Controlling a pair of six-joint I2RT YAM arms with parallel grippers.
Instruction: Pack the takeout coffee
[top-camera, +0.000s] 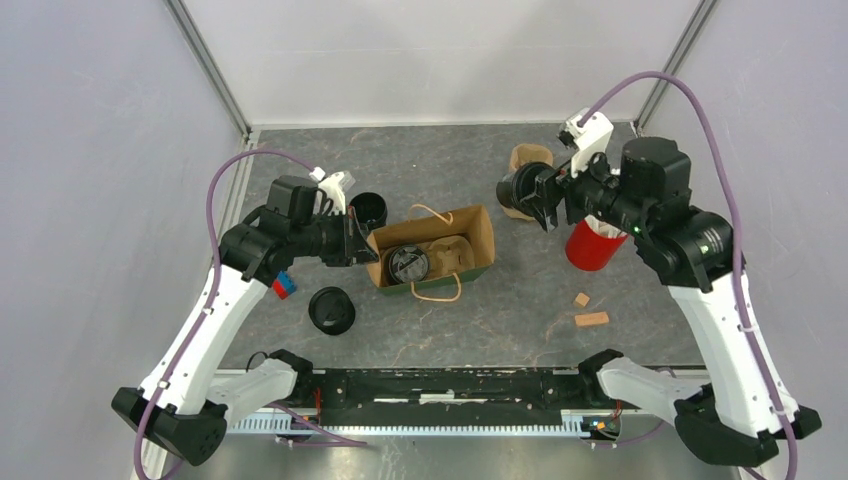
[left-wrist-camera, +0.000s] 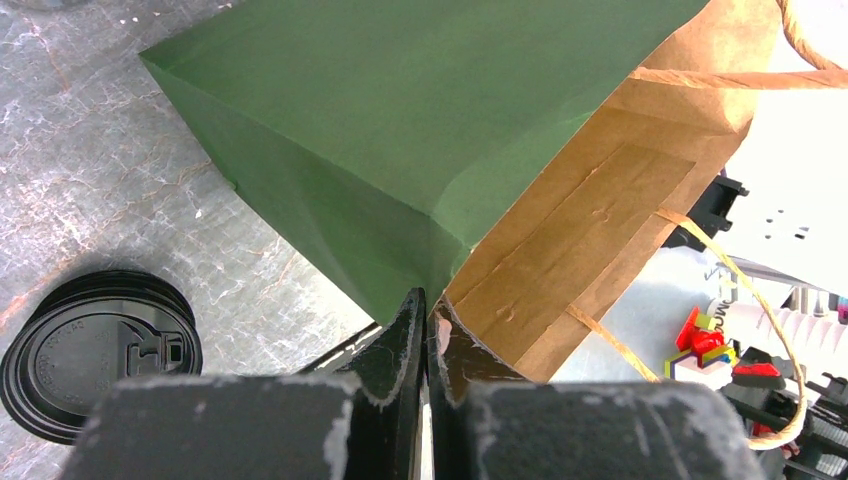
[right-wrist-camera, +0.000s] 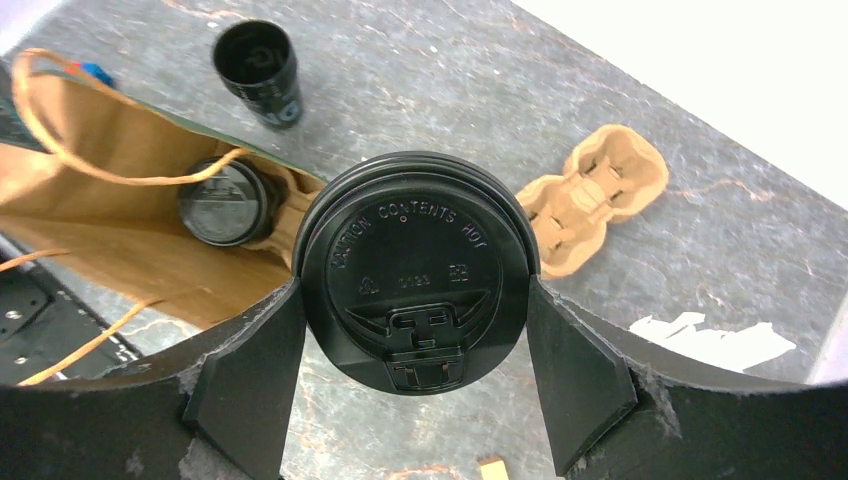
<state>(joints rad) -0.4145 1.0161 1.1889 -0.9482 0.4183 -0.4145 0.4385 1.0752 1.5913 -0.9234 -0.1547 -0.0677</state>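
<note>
One cup in bag; R gripper clamps second cup right of bag; L gripper pinches bag rim; lidless cup behind bag prob. left to pack.

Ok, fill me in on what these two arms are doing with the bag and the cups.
The left gripper is pinched shut on the rim of the green paper bag, holding its mouth open. The right gripper grips a lidded black cup off to the bag's right, near the pulp carrier, not yet over the opening. A second lidded cup is already inside the bag. A lidless black cup stands behind the bag, and a loose lid lies on the table in front of it.
</note>
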